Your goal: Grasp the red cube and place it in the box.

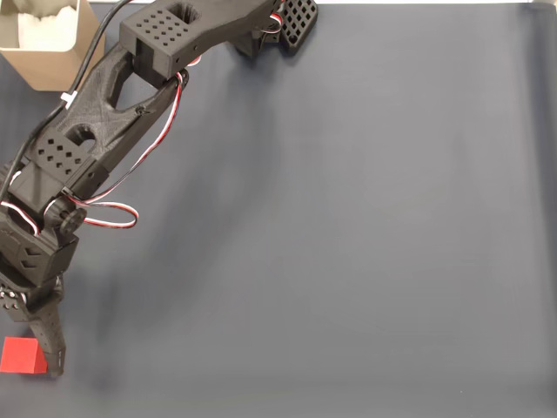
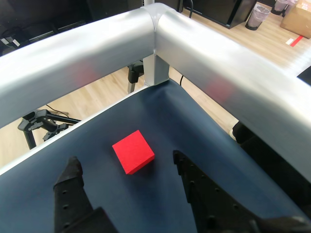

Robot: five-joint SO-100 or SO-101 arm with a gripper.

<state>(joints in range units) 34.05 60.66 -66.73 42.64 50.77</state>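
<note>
Tool (image 2: pixel 126 170) fingers spread apart, one black finger (image 2: pixel 73 187) left and one right of the red cube (image 2: pixel 133 151) in the wrist view, neither touching it. Cube: one, small, bright red, plain matte faces, sitting flat on the dark blue table (image 2: pixel 160 111) near its corner. In the fixed view the cube (image 1: pixel 21 355) lies at the lower left edge, just beside the tool (image 1: pixel 35 344). One tan box (image 1: pixel 54 39), white inside, upper left corner, well apart from the cube.
</note>
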